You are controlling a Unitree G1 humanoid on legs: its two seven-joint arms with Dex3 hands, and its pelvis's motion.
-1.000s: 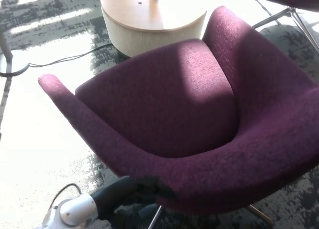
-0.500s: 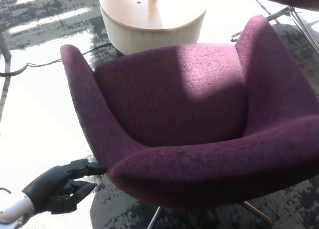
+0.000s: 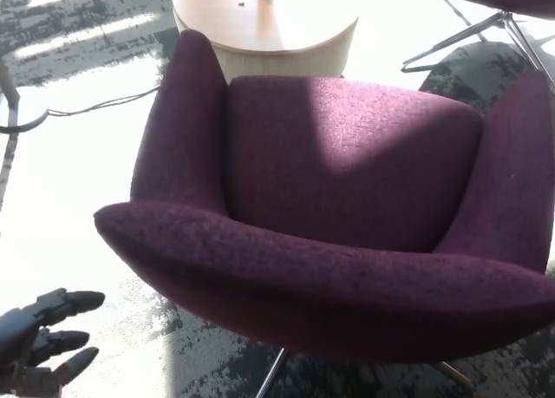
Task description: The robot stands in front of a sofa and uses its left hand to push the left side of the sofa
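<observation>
Low at the picture's left corner, the left robot hand [image 3: 42, 339] hangs empty with fingers spread, apart from the purple fabric swivel sofa [image 3: 338, 207]. Another push could swing its armrest into the round wooden tabletop [image 3: 260, 21] just behind.

My robot hand [image 3: 39, 337] looks like matt black plastic. The sofa [image 3: 347, 207] wears coarse, nubby purple cloth on shiny metal legs [image 3: 270, 374]. The round bench [image 3: 260, 25] is smooth pale wood; the carpet [image 3: 78, 25] is mottled grey.
</observation>
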